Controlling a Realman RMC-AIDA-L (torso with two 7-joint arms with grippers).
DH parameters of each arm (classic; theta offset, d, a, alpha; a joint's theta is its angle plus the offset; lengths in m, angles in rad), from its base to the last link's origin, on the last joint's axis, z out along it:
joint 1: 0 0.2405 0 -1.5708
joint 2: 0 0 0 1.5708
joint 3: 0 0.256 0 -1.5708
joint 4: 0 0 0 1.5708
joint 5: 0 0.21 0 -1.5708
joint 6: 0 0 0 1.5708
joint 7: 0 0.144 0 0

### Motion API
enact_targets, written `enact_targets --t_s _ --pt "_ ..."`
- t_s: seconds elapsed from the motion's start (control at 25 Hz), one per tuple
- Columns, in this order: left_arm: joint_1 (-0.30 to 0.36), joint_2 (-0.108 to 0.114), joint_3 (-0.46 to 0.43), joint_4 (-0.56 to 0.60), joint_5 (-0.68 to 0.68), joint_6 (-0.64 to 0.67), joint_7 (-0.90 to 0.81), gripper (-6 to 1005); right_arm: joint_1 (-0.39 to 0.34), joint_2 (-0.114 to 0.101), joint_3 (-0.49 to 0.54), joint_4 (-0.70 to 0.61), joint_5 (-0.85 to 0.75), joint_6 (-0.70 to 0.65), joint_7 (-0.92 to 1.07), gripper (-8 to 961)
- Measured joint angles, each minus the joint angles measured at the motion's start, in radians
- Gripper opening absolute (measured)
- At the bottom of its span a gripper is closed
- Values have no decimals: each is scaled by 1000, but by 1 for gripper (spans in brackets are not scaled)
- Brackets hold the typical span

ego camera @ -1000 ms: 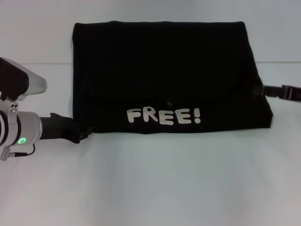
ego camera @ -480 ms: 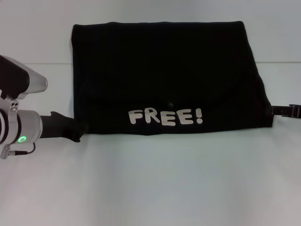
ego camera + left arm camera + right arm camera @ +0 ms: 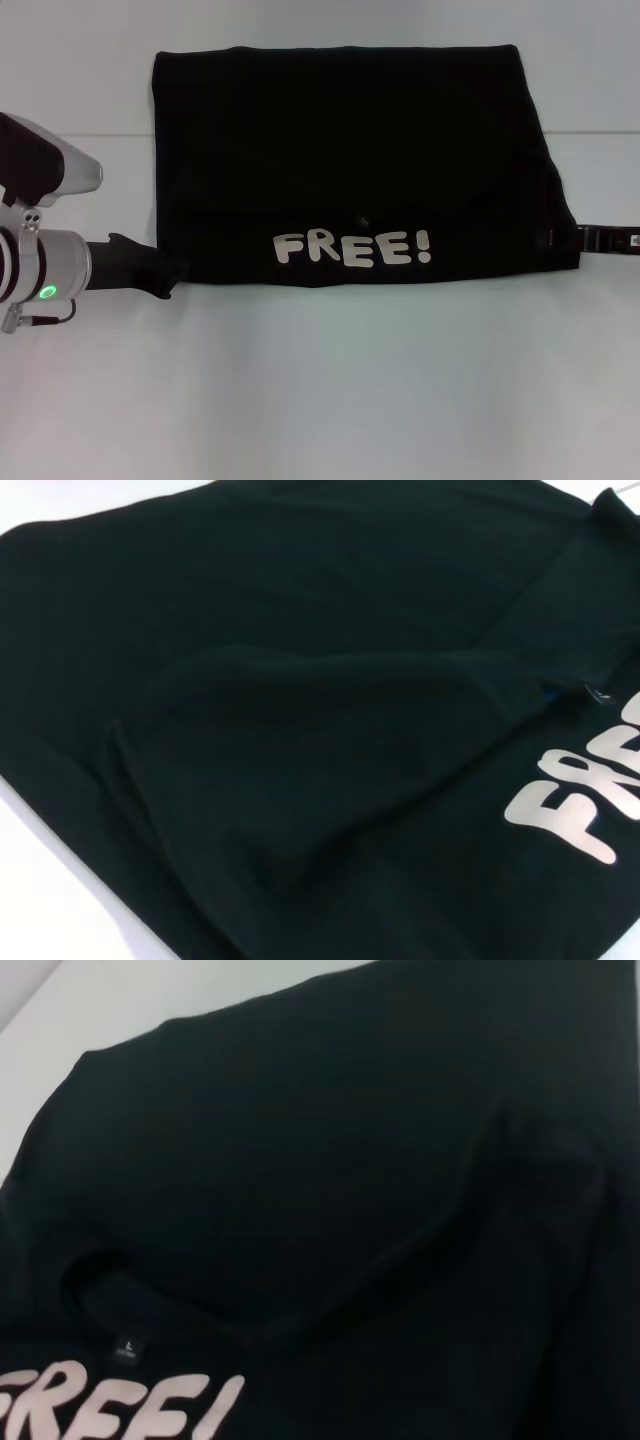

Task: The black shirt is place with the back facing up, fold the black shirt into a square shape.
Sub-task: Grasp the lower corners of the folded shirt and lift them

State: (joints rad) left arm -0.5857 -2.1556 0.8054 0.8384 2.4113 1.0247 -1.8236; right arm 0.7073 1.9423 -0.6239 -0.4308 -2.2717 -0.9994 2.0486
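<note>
We see the white table (image 3: 320,390) with broad bare room on its near half. On its far half lies the black shirt (image 3: 350,150), folded into a wide rectangle; its near edge carries the white word "FREE!" (image 3: 352,248). The sides are not folded in over the body. Our left gripper (image 3: 160,275) meets the shirt's near left corner; we cannot tell its grip. Our right gripper (image 3: 605,240) sits at the near right corner, mostly out of frame, grip likewise unclear.
</note>
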Motion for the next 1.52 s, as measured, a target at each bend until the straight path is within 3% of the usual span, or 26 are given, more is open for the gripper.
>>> enact_targets --t_s 0.28,0.48,0.72,1.08,1.52 --pt "0 0 0 -1 1 0 1 6 -10 8 -24 4 0 26 0 450" --pt "0 0 0 -1 10 0 0 6 -19 10 -22 1 0 35 -5 206" --pt "0 0 -2 -1 14 0 -5 5 -30 10 -15 -5 5 26 -14 33" --pt "40 0 -17 86 26 109 -57 6 -98 13 -10 -96 8 -106 -20 33" --pt "102 4 -106 219 45 397 -49 5 -202 -1 27 -146 6 -366 -114 32"
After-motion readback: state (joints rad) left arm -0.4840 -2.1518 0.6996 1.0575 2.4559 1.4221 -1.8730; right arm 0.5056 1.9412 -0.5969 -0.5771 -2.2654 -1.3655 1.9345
